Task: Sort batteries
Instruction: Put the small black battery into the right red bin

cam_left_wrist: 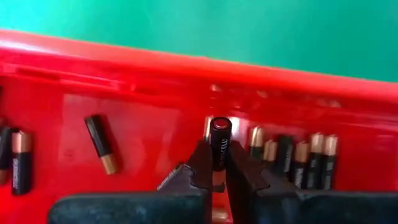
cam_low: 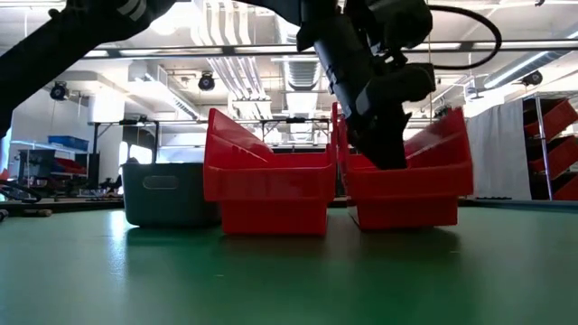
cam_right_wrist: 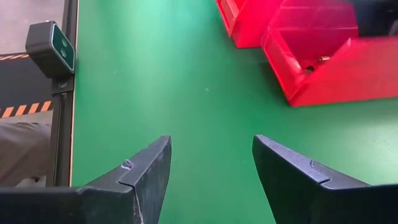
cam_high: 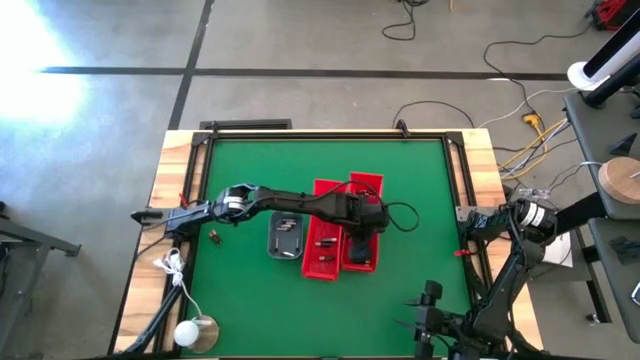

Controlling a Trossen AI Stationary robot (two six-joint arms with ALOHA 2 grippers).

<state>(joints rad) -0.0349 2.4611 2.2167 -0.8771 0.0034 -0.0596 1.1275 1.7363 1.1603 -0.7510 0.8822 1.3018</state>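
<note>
Left gripper is lowered into the right-hand red bin, the one farther from the left arm's base, with its fingers closed tight on one battery. The battery is dark with a red end face, clamped between the fingertips and pointing forward out of them. Just beyond and beside the fingertips, a row of loose batteries with copper-coloured tops lies on the bin floor against the far wall. To the other side of the gripper one battery lies alone at an angle; further out that way, two more sit at the edge of the left wrist view

The second red bin sits touching the first, on the side toward the left arm's base; beyond it is the small grey tray. One small dark item lies on the green mat near the arm's base; too small to identify

Right gripper waits at the table's right edge, jaws apart, holding nothing, above bare mat
</note>
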